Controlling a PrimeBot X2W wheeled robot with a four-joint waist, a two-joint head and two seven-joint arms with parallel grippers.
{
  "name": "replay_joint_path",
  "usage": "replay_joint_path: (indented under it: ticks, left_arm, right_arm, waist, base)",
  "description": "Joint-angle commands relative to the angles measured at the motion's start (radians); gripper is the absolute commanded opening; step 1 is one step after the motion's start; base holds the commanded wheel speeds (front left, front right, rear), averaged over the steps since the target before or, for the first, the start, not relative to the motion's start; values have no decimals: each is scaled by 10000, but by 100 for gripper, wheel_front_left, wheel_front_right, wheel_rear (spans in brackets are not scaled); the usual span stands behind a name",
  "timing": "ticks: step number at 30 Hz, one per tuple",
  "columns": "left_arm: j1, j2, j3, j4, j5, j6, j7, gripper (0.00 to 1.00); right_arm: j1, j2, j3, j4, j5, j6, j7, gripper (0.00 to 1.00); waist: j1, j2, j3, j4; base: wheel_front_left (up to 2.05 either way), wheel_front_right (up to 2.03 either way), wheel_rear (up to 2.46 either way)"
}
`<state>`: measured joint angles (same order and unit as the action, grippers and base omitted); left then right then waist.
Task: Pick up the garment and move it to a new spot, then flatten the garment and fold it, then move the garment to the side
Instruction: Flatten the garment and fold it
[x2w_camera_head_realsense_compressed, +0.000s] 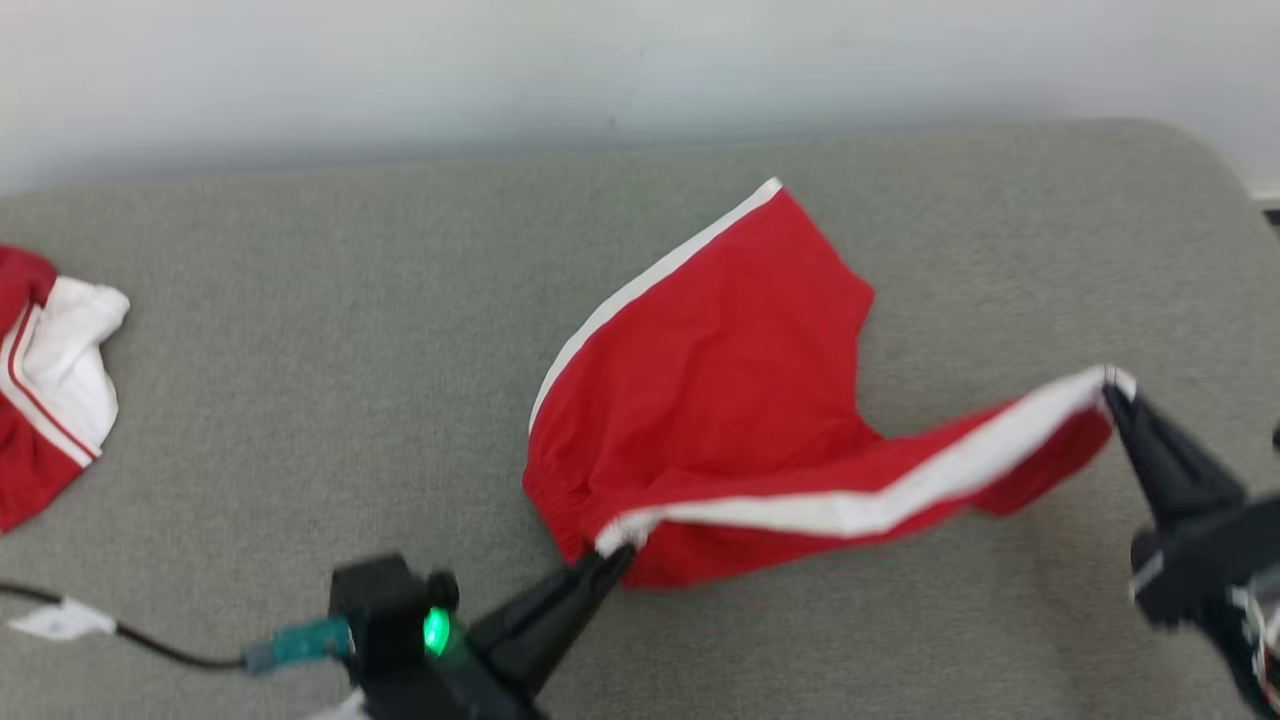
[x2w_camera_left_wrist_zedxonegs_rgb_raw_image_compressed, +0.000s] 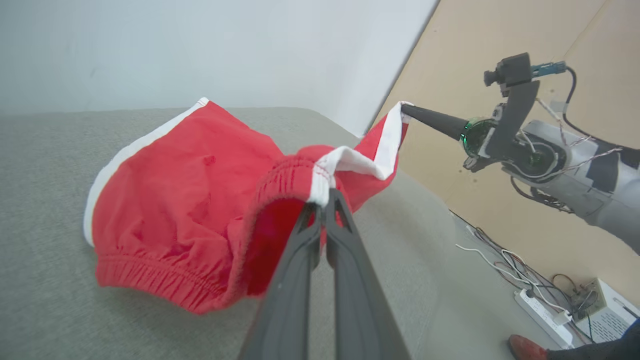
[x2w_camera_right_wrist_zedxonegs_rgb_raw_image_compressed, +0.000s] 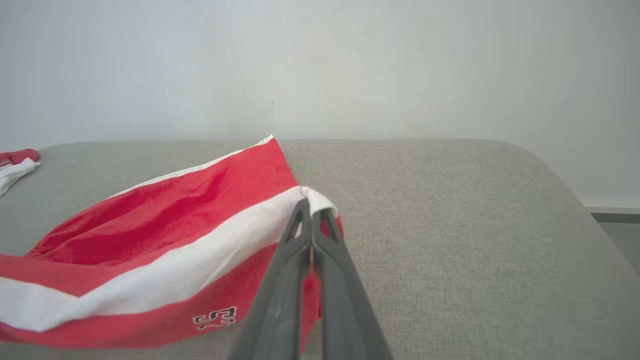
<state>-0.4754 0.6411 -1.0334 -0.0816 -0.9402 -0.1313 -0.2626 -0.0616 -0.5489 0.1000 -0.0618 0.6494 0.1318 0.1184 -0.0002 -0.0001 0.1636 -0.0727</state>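
Currently: red shorts (x2w_camera_head_realsense_compressed: 720, 400), stretched between two grippers over the grey cushion (x2w_camera_head_realsense_compressed: 300, 400).
Left gripper (x2w_camera_head_realsense_compressed: 612, 558) pinches the waistband end of the white stripe (x2w_camera_head_realsense_compressed: 860, 505), right gripper (x2w_camera_head_realsense_compressed: 1112, 385) the hem end, both closed on cloth; likely held taut for flattening. Far leg rests on the cushion. Right wrist view adds a small logo (x2w_camera_right_wrist_zedxonegs_rgb_raw_image_compressed: 215, 317); left wrist view, a power strip (x2w_camera_left_wrist_zedxonegs_rgb_raw_image_compressed: 542, 312) on the floor.

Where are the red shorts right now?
In the head view, the shorts lie right of middle on the grey surface, one edge stretched between the left gripper and right gripper.
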Motion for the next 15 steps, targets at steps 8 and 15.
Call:
replay_joint_path:
  ticks: [8,15]
  left_arm:
    - [-997,-1514,1625,991,-2092,10,-32,0]
    - [-1301,-2185,2234,1913,-2798,10,-32,0]
  right_arm:
    - [-4323,466,595,2619,-1291,-23,382,0]
    - [-6799,915,1364,4575,-1400,-23,216,0]
  waist:
    - [2,1,1708,1150]
    - [2,1,2313,1614]
  base:
    - [0,0,0]
    - [0,0,0]
